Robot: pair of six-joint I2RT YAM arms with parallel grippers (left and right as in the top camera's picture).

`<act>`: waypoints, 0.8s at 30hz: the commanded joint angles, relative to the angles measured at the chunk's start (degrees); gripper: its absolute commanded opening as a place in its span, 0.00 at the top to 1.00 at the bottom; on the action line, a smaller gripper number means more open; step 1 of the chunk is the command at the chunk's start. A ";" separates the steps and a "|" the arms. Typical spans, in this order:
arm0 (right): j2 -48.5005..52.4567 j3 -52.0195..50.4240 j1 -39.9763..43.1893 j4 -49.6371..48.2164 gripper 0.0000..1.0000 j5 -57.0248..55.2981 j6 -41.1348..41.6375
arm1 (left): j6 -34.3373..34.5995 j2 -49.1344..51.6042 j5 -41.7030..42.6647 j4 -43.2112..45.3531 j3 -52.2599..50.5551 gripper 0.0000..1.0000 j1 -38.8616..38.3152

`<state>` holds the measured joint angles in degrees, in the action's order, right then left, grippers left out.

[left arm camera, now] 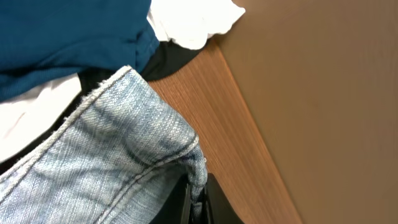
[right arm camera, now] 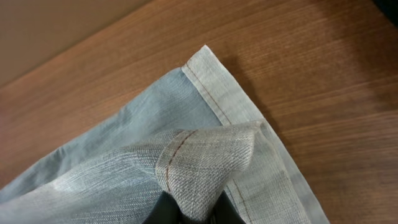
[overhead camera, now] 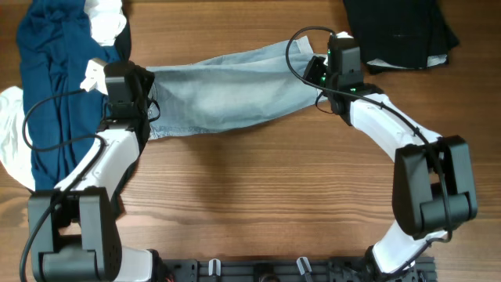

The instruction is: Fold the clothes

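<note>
Stretching across the table, the denim shorts are held at both ends: left gripper pinched tight on a seamed edge, right gripper pinched tight on the cuffed hem fold.

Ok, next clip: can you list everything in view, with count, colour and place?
denim garment: one, pale blue, stretched across mid-table between both grippers
blue garment: one, dark blue, crumpled at far left
white cloth: two patches, white, around the blue garment; one piece or two, cannot tell
black garment: one, black, far right corner
table: one, brown wood, under everything
left gripper: one, black, shut on the denim garment's left end
right gripper: one, black, shut on its hemmed right end
</note>
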<state>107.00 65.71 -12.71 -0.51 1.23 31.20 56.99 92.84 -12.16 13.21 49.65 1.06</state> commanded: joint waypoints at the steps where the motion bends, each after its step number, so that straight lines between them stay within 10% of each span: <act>1: 3.23 1.11 0.35 -3.69 0.59 -1.68 0.22 | -1.31 1.22 -4.46 1.05 -0.02 0.56 0.11; 2: 3.87 1.11 0.28 -6.36 0.12 -1.70 0.22 | -1.31 1.31 -4.55 1.03 -0.02 0.00 0.11; 3: 3.93 1.11 0.28 -7.52 0.00 -1.70 0.24 | -1.31 1.36 -4.94 1.03 -0.02 0.00 0.11; 12: 4.00 1.16 0.31 -11.91 0.00 -1.84 -3.32 | -1.79 1.33 -5.88 1.86 -0.02 0.01 0.11; 17: 1.68 1.16 0.31 -8.98 0.00 4.13 -12.87 | -13.90 0.09 0.76 1.31 0.33 0.01 -0.11; 24: -3.10 1.79 0.61 1.95 0.00 7.34 -24.44 | -23.10 -4.35 7.76 -20.55 6.23 0.01 -0.96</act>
<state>107.50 65.87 -12.53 -2.00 6.22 14.81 41.25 91.70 -9.26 0.80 51.31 0.60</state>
